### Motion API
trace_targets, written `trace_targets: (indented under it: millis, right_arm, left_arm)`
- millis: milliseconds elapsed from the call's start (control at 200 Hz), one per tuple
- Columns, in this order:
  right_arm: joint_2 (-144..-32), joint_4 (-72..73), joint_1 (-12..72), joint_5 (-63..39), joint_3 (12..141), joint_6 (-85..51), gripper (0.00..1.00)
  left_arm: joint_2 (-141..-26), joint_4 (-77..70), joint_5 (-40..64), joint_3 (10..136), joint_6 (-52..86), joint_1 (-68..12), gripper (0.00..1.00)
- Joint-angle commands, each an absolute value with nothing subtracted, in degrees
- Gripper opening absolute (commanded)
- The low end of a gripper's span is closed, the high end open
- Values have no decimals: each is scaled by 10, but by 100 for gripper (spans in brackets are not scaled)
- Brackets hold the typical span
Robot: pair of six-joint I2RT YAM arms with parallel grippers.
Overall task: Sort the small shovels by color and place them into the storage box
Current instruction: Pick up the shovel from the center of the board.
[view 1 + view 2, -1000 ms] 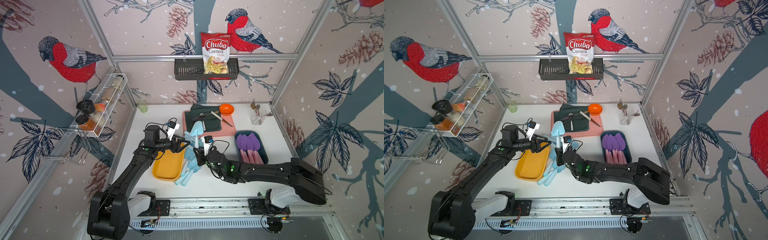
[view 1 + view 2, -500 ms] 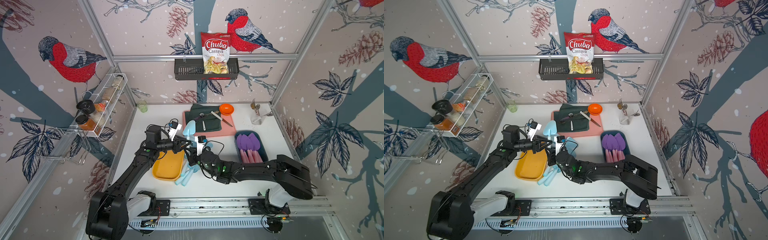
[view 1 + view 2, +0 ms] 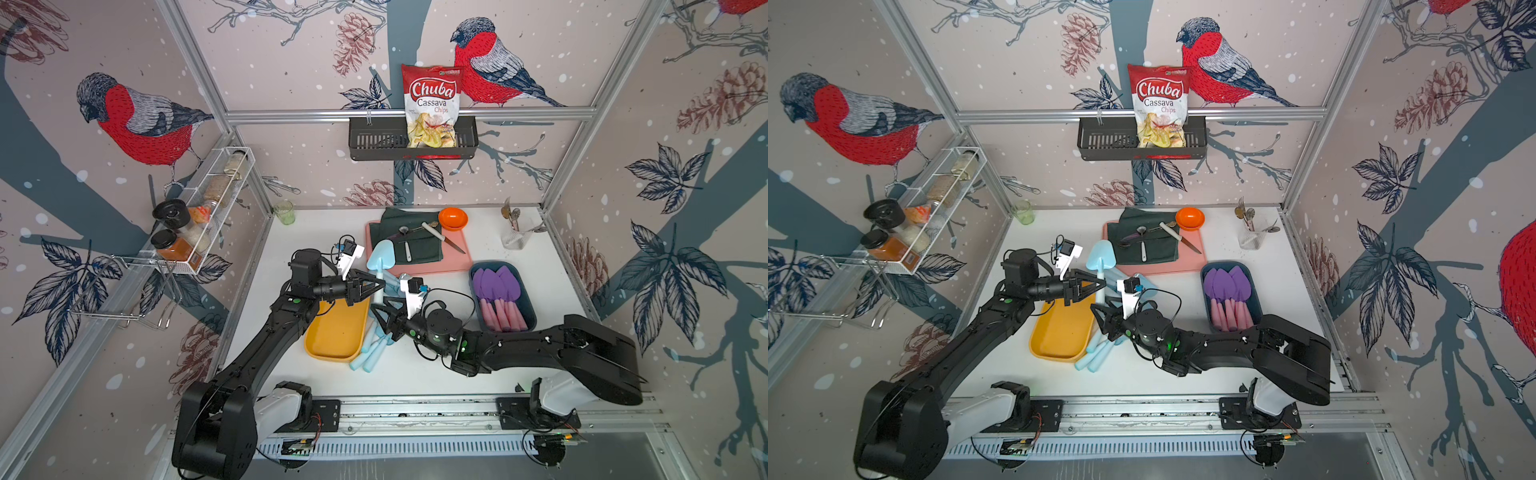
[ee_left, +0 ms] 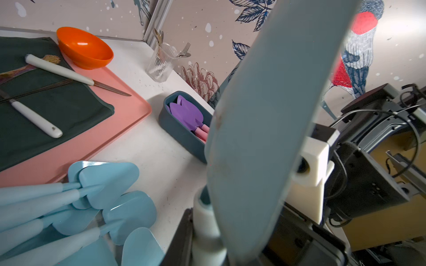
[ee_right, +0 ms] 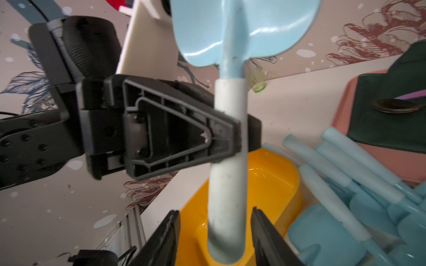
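Blue shovel [image 3: 381, 254] is hanging over white desk [image 3: 415, 374], left tool [image 3: 379, 286] pinching its handle, right tool [image 5: 214, 221] spread at 6 o'clock

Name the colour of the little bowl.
Orange; the bowl shows best in the left wrist view.

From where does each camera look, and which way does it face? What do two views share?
Top views: high above the arm bases, looking down on the table; both arms show.
Right wrist: on the right arm, facing the left gripper shut on the held blue shovel; the open right gripper frames its handle.
Left wrist: on the left arm, facing along that shovel's blade toward the dark blue box; one left finger shows.
Both wrist views share the loose blue shovels.
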State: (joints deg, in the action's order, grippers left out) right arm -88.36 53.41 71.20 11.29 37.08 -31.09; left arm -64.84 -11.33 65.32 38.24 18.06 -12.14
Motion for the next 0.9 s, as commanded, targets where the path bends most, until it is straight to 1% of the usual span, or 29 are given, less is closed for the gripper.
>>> trace_targets:
  millis: [0, 90, 170, 255, 280, 300, 360, 450, 460, 505, 555, 575, 600, 640, 720, 800, 896]
  right_arm:
    - [-888, 624, 711, 40, 368, -295, 54]
    - [-896, 635, 709, 28, 370, -295, 53]
    - [-897, 643, 705, 25, 369, -296, 49]
    - [-895, 650, 699, 25, 365, -296, 48]
    - [-894, 651, 698, 25, 364, -296, 45]
    - [-893, 653, 696, 25, 363, -296, 42]
    - [-890, 653, 693, 27, 360, -296, 29]
    - [-882, 641, 693, 40, 359, -286, 1]
    - [-882, 637, 694, 44, 359, -285, 0]
    - [-878, 616, 698, 72, 362, -281, 0]
    - [-874, 578, 706, 119, 370, -275, 0]
    - [-873, 561, 711, 144, 374, -275, 0]
    - [-871, 538, 715, 175, 380, -278, 0]
    - [-873, 507, 721, 217, 389, -285, 0]
    - [-878, 454, 733, 283, 412, -303, 0]
    - [-892, 373, 742, 348, 449, -344, 0]
    - [-912, 321, 747, 375, 487, -374, 0]
  left_arm:
    - [-653, -226, 696, 371, 263, -121, 0]
    - [-654, -284, 706, 357, 313, -121, 0]
    - [-655, -321, 713, 347, 345, -121, 0]
    - [-656, -353, 720, 340, 370, -121, 0]
    - [-656, -360, 721, 339, 376, -121, 0]
    - [-656, -364, 722, 338, 380, -121, 0]
    - [-655, -367, 721, 337, 382, -121, 0]
    - [-652, -336, 708, 341, 362, -121, 0]
    - [-652, -326, 704, 344, 356, -121, 0]
    - [-651, -260, 685, 360, 313, -121, 15]
    - [-651, -168, 656, 385, 245, -121, 35]
    - [-651, -133, 642, 395, 218, -121, 42]
    - [-651, -98, 623, 406, 190, -121, 47]
    - [-650, -43, 587, 420, 154, -121, 52]
    - [-646, 17, 528, 441, 98, -121, 60]
    - [-644, 63, 476, 462, 64, -121, 62]
    - [-642, 106, 423, 485, 38, -123, 62]
